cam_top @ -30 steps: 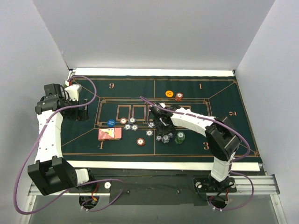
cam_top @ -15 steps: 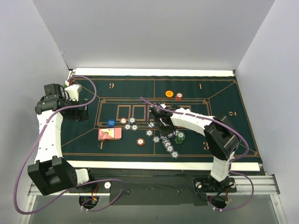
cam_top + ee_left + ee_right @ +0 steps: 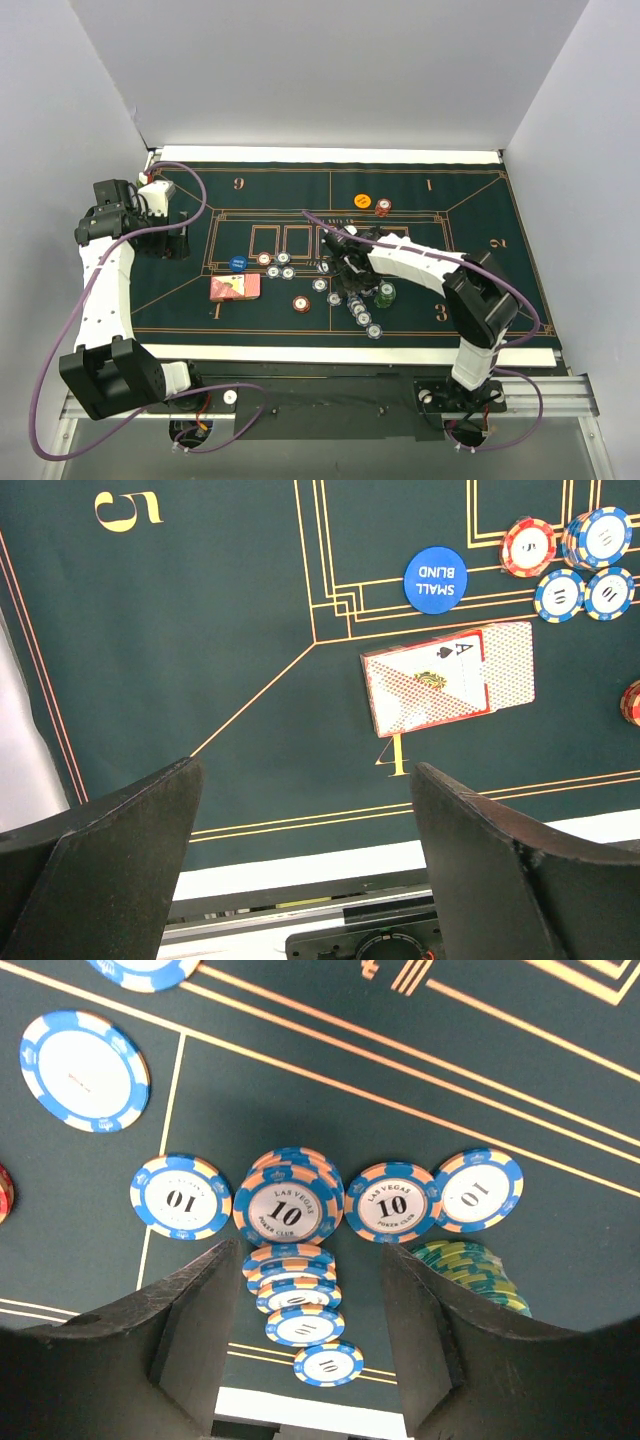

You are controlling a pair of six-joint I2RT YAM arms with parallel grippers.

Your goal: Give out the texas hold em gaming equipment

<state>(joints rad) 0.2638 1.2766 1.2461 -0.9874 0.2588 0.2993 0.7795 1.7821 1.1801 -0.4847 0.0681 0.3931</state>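
Several blue chips lie fanned in a row between the fingers of the right gripper, which stand apart and grip nothing. Blue stack just beyond the fingertips, green stack beside. Left gripper spread wide, holding nothing, above the mat near the playing cards and blue disc.

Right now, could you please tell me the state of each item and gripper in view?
blue chip row, toppled, chips overlapping.
green chip stack, standing.
playing cards, flat, top one skewed.
small blind button, flat, lettering up.
left gripper, open, empty.
right gripper, open, straddling the blue chip row.
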